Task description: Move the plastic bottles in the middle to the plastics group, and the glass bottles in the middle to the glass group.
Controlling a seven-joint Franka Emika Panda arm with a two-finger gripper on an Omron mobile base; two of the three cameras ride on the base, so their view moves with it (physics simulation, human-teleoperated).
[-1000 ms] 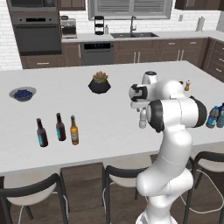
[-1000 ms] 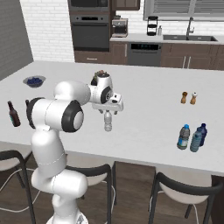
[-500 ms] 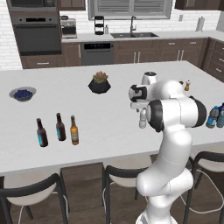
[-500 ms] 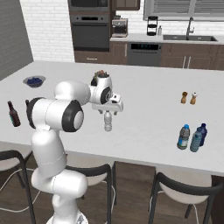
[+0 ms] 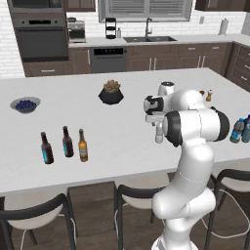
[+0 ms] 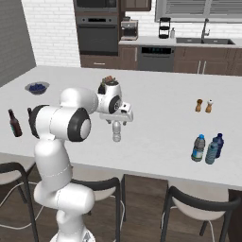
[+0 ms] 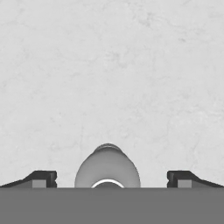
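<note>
1 pale bottle (image 6: pixel 116 132) between spread fingers (image 7: pixel 41 178), 3 beer bottles (image 5: pixel 65 145)

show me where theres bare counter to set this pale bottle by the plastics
The counter is bare between the pale bottle under the open tool and the plastics group, and also in front of that group toward the counter edge. Behind it stand the shakers. Tightest is right against the blue bottles themselves.

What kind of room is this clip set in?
A rendered home kitchen, it seems: a long white island counter with stools along its near edge, a built-in wall oven, and a sink with a faucet under a window at the back.
</note>
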